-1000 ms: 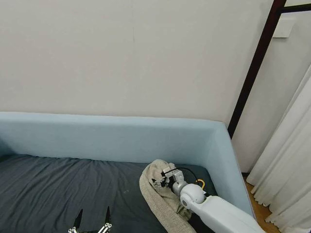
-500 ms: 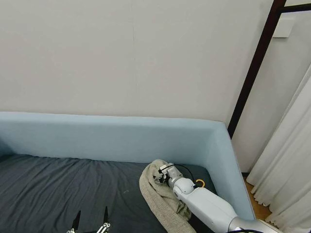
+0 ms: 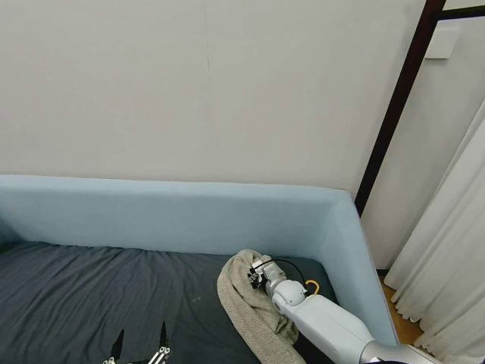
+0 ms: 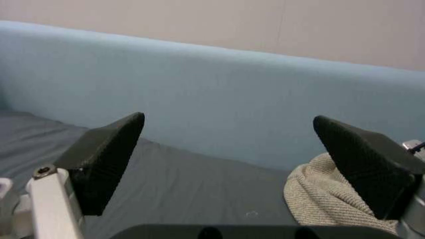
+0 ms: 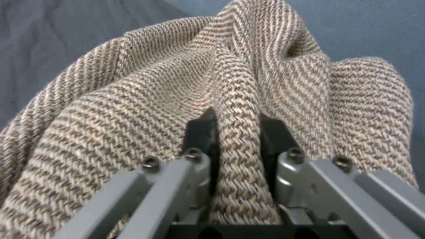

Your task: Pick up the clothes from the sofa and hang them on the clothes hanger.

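Note:
A beige knitted garment [image 3: 244, 303] lies bunched on the dark seat of the sofa near its right end. My right gripper [image 3: 255, 276] presses into the top of the heap, and in the right wrist view its fingers [image 5: 199, 135] are shut on a thick fold of the knitted garment [image 5: 236, 164]. My left gripper [image 3: 139, 350] stands open well above the seat, left of the garment. In the left wrist view its two black fingers [image 4: 106, 157] are spread wide, with the garment [image 4: 325, 199] beyond one of them.
The sofa has a light blue backrest [image 3: 174, 216] and a right armrest [image 3: 356, 258] close beside the garment. A small orange hook [image 3: 312, 287] lies behind the right arm. White curtains [image 3: 455, 265] and a dark door frame [image 3: 394, 114] stand to the right.
The right gripper has pushed forward and down into the garment and closed on a fold. The left gripper has hardly moved.

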Robot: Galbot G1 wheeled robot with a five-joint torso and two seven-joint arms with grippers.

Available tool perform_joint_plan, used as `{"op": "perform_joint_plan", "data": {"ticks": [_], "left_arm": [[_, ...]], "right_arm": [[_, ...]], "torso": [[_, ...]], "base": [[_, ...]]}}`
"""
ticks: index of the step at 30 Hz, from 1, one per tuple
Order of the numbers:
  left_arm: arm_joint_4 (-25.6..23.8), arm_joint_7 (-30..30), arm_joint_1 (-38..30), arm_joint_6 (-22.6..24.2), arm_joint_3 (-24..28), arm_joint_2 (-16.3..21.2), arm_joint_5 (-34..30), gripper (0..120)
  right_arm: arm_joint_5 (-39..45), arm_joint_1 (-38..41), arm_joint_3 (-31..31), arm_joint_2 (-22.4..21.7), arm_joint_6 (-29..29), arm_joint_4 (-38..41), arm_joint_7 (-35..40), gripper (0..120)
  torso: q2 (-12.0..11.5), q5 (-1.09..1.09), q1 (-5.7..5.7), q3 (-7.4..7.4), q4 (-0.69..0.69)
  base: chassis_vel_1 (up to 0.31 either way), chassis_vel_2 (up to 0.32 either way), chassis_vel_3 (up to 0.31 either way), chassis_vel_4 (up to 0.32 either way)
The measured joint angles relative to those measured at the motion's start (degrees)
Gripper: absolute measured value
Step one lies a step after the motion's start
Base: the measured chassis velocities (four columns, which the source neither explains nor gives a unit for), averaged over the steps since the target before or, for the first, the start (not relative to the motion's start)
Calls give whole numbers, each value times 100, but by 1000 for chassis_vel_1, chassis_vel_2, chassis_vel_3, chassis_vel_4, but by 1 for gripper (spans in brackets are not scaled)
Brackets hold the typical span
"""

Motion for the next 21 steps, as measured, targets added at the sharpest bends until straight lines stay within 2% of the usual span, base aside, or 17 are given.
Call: {"op": "perform_joint_plan", "data": {"ticks": [2, 4, 13, 17, 21], "left_arm": [[0, -2, 0, 0, 0, -1, -2, 100], [0, -5, 3, -2, 3, -10, -5, 100], [-3, -8, 7, -20, 9, -42, -6, 100], [-6, -24, 8, -38, -13, -63, -22, 100], [-18, -39, -5, -61, -47, -118, -72, 100]], "right_arm": [[24, -12, -10, -23, 0, 39, 0, 10], [81, -44, -25, -86, 15, 138, 8, 1], [219, -114, 24, -248, 148, 478, 70, 0], [311, -114, 75, -381, 224, 931, 158, 0], [609, 163, 73, -616, 270, 2118, 316, 0]], "torso": [[0, 0, 0, 0, 0], [0, 0, 0, 0, 0], [0, 0, 0, 0, 0], [0, -1, 0, 0, -1], [0, -1, 0, 0, 0]], "base": [[0, 0, 0, 0], [0, 0, 0, 0], [0, 0, 0, 0], [0, 0, 0, 0], [0, 0, 0, 0]]}}
